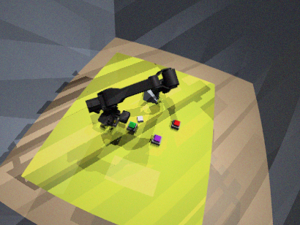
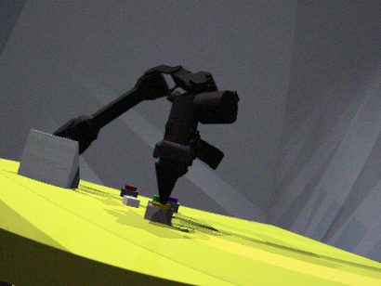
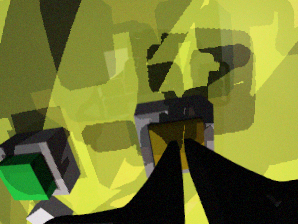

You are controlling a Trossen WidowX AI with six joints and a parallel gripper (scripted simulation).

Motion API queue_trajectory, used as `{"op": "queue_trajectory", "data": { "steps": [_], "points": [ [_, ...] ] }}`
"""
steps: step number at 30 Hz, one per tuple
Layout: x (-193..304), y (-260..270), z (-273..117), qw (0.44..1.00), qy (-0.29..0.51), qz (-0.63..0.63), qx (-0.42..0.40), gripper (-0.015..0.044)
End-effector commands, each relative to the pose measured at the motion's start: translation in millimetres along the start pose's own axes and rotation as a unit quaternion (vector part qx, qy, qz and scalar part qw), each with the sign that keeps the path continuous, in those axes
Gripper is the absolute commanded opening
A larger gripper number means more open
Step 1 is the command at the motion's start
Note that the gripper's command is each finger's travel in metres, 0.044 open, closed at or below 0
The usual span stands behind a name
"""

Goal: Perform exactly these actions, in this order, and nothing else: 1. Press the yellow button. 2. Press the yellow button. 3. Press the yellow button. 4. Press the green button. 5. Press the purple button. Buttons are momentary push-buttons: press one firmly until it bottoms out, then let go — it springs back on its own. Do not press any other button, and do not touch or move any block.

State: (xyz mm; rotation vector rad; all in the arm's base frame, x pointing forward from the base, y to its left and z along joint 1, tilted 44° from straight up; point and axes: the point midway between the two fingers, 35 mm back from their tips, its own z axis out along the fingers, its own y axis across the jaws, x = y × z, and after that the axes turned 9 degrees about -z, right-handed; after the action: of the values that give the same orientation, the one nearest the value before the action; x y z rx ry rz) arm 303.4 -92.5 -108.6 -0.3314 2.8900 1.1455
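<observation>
1. Toward the left edge of the tabletop point(image 1: 234, 109), in the top view, the gripper point(image 2: 164, 199) hangs point-down over the yellow button point(image 3: 174, 137), which the wrist hides from that camera.
2. From the side, the tips meet the yellow cap on its grey housing; the wrist view shows them planted near the cap's middle. The gripper is clenched and empty, its fingers pinched into a single point for poking.
3. Step in hand, as I judge it: 1 of the 3 yellow presses. Which of the 3 cannot be told from this moment alone.
4. Next move, if presses remain: push straight down until the cap bottoms out, lift clear so it springs back, then repeat or go on.
5. Just right of the yellow one sits the green button point(image 1: 132, 126), then a small white block point(image 1: 140, 118) close behind it, which must not be brushed.
6. Farther right, toward the tabletop's middle, stand the purple button point(image 1: 156, 139) and the red button point(image 1: 175, 124); purple comes last, red never.
7. Arm pose: from its base at the far side the arm point(image 1: 128, 92) reaches across toward the left edge, then drops the forearm steeply, almost upright, to the button.
</observation>
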Motion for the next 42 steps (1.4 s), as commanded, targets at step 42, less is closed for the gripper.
{"op": "queue_trajectory", "data": {
  "steps": [42],
  "points": [
    [2, 1, 2, 1.000, 0.001, 0.004, -0.004, 0.0020]
  ]
}}
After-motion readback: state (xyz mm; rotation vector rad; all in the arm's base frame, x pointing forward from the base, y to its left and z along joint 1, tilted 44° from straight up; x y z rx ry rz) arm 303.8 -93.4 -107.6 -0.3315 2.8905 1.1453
